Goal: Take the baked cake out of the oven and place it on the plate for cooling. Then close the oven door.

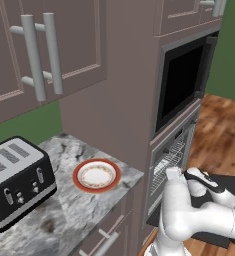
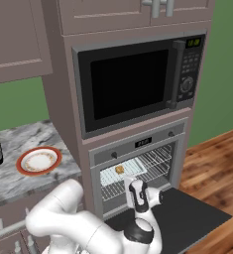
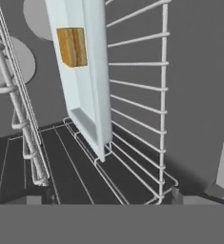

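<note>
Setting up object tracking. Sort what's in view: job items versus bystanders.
Job:
baked cake, on the baking tray
oven
oven door, hanging open
plate, on the counter
gripper, open

Bystanders:
microwave
toaster
upper cabinets

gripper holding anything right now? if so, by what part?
Nothing is held. The gripper is open, facing the oven interior, clear of the small golden-brown square cake, which sits on the pale rectangular baking tray on the wire rack.
</note>
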Available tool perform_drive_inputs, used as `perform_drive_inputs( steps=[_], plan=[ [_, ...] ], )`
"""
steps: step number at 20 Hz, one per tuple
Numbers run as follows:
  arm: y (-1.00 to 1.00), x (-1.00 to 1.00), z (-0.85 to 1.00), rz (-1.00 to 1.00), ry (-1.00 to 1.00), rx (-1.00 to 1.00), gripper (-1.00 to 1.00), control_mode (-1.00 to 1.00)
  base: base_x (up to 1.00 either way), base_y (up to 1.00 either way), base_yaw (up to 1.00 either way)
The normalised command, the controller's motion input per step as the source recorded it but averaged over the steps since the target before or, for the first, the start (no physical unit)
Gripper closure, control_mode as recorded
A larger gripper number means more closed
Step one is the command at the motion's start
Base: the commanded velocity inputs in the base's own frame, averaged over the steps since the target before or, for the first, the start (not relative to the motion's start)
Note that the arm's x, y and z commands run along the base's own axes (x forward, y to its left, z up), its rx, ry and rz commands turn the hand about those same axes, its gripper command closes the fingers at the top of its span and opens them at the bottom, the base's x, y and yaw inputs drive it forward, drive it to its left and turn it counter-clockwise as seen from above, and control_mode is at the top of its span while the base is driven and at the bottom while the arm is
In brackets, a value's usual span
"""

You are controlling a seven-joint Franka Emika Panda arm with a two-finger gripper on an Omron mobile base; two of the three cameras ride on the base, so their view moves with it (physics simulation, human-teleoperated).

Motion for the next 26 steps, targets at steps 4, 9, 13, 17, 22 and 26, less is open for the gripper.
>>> perform_drive_inputs(
  steps=[4, 9, 13, 17, 22, 26],
  plan=[
    [0.00, 0.21, -0.44, 0.00, 0.02, 0.03, -1.00, -1.00, 0.00, 0.00, 0.00],
    [0.00, 0.17, -0.40, 0.00, 0.00, 0.03, -1.00, -1.00, 0.00, 0.00, 0.00],
    [-0.01, 0.22, -0.39, 0.00, 0.00, 0.02, -1.00, -1.00, 0.00, 0.00, 0.00],
    [-0.08, 0.24, -0.35, 0.00, 0.00, 0.02, -1.00, -1.00, 0.00, 0.00, 0.00],
    [-0.21, 0.31, -0.33, 0.00, 0.00, 0.03, -1.00, -1.00, 0.00, 0.00, 0.00],
    [-0.24, 0.30, -0.35, 0.00, 0.00, 0.03, -1.00, -1.00, 0.00, 0.00, 0.00]
  ],
)
